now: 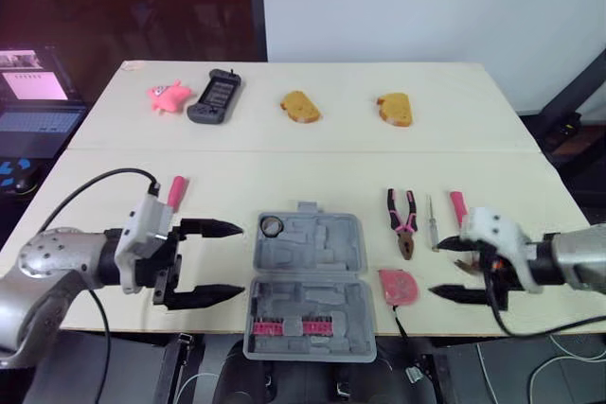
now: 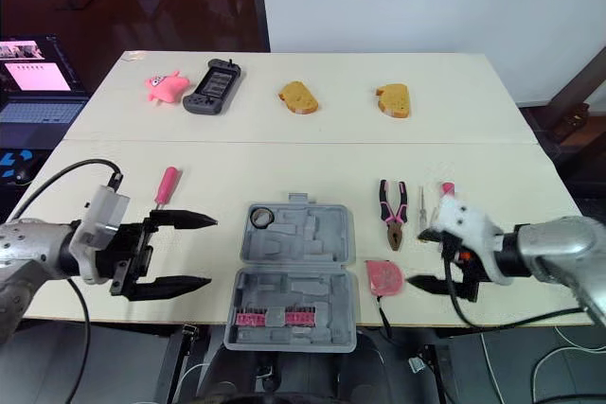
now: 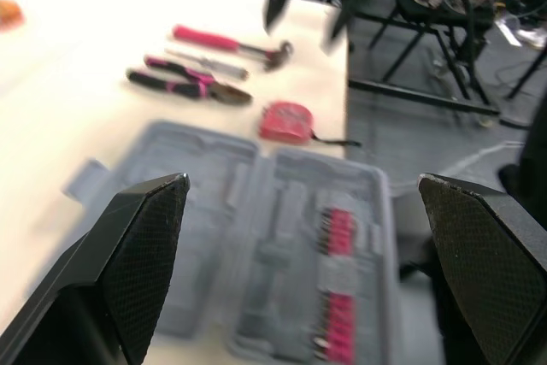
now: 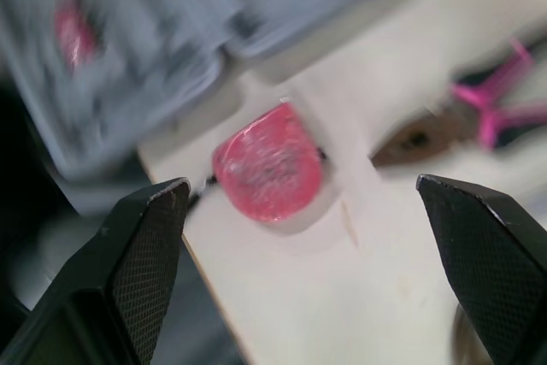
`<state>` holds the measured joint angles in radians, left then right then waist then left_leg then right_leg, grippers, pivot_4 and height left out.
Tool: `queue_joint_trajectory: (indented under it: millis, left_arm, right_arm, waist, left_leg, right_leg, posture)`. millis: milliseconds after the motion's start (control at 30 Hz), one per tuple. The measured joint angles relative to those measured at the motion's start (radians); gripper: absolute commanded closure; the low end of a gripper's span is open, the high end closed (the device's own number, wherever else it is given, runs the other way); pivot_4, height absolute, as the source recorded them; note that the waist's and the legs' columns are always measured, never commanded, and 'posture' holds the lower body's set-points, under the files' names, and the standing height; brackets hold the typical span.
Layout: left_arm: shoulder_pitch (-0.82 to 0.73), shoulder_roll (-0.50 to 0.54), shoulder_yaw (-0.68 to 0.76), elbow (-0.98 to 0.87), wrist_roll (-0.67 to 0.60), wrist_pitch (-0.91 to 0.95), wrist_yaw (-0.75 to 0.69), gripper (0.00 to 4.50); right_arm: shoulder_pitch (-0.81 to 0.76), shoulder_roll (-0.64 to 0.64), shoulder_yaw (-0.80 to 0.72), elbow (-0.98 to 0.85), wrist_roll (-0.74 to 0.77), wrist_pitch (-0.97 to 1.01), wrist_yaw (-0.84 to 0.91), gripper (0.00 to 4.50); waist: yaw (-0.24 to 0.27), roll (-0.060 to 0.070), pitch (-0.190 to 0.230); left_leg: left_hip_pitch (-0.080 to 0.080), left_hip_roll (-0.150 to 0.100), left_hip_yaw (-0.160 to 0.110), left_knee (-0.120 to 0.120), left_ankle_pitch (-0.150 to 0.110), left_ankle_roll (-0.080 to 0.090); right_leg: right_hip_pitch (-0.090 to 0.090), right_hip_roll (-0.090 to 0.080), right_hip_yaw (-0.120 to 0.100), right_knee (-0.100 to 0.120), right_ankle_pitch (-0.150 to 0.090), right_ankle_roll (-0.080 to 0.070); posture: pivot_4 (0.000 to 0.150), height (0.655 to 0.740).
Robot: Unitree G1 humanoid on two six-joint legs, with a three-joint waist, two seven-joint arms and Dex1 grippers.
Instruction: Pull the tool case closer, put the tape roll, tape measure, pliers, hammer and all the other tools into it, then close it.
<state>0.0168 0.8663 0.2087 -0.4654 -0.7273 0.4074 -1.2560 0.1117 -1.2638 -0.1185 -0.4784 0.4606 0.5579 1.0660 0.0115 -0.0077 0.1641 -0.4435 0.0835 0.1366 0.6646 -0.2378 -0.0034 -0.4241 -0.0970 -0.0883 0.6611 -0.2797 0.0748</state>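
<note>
Right wrist view: the right pincer [image 4: 301, 179] is held wide open, and nothing is gripped in it. The pink tape measure [image 4: 269, 173] is seen between its two fingers, lying flat on the tabletop [image 4: 282, 297] close to the near edge. Just beside the tape measure, on the robot's left, the grey tool case [image 1: 308, 276] is laid open at the front of the tabletop. A small ring, likely the tape roll [image 1: 273, 225], is seen in the far left corner of the case. Pink bits are held in its near half. On the other side of the case the left pincer [image 1: 241, 259] is held wide open too, and it is empty. A pink-handled screwdriver [image 1: 175, 190] is laid just past it. Beyond the right pincer the pliers [image 1: 402, 222], a thin screwdriver [image 1: 431, 224] and the hammer [image 1: 457, 205] are laid side by side, outside the case.

The case seems to be pulled close enough, so the packing step is judged to be in hand, with the tape measure next. The right pincer needs to be brought down over the tape measure and shut on its sides. Then the tape measure can be lifted and carried to a free slot in the case. Care is needed, since the tape measure is close to the edge and could be pushed off.
</note>
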Motion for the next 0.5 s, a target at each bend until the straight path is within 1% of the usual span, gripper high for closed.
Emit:
queue_joint_trajectory:
  millis: [133, 200, 233, 333, 367, 500]
  left_arm:
    - [-0.022, -0.066, -0.027, 0.025, 0.052, -0.078, 0.017, 0.00]
    - [-0.020, -0.072, -0.036, 0.027, 0.061, -0.087, 0.020, 0.00]
    - [-0.020, -0.072, -0.036, 0.028, 0.063, -0.087, 0.024, 0.00]
    - [-0.007, -0.069, -0.034, 0.023, 0.062, -0.083, 0.031, 0.00]
    - [0.001, -0.067, -0.034, 0.020, 0.059, -0.078, 0.030, 0.00]
    - [0.031, -0.018, -0.034, -0.011, -0.009, -0.009, -0.009, 0.00]
  right_arm:
    - [-0.041, -0.015, 0.140, 0.048, -0.195, -0.217, 0.059, 0.02]
    - [-0.062, 0.006, 0.202, 0.097, -0.273, -0.280, 0.058, 0.02]
    - [-0.092, 0.035, 0.236, 0.131, -0.308, -0.304, 0.058, 0.02]
    - [-0.155, 0.107, 0.290, 0.168, -0.340, -0.317, 0.062, 0.02]
    - [-0.162, 0.113, 0.299, 0.170, -0.342, -0.318, 0.062, 0.02]
    - [-0.199, 0.159, 0.320, 0.204, -0.361, -0.318, 0.071, 0.02]
  waist:
    - [-0.003, 0.000, 0.000]
    - [-0.003, 0.000, 0.000]
    - [-0.003, 0.000, 0.000]
    - [-0.004, 0.000, 0.000]
    - [-0.004, 0.000, 0.000]
    - [0.000, -0.001, 0.000]
  left_leg:
    - [0.000, 0.000, 0.000, 0.000, 0.000, 0.000]
    - [0.000, 0.000, 0.000, 0.000, 0.000, 0.000]
    - [0.000, 0.000, 0.000, 0.000, 0.001, 0.000]
    - [0.000, 0.000, 0.000, 0.001, 0.001, -0.001]
    - [0.000, 0.000, 0.000, 0.001, 0.001, -0.001]
    - [0.000, 0.000, -0.001, 0.001, 0.001, -0.001]
  right_leg:
    - [0.000, 0.001, 0.000, 0.000, 0.000, 0.000]
    - [0.000, 0.001, 0.000, 0.001, 0.000, 0.000]
    - [0.000, 0.001, 0.000, 0.001, 0.000, 0.000]
    - [0.000, 0.001, 0.000, 0.002, 0.000, 0.000]
    - [0.000, 0.001, 0.000, 0.002, 0.000, 0.000]
    - [0.000, 0.001, 0.000, 0.002, 0.000, 0.000]
  posture:
    - [0.150, 0.7188]
    - [0.150, 0.7188]
    - [0.150, 0.7188]
    - [0.150, 0.7188]
    - [0.150, 0.7188]
    - [0.150, 0.7188]
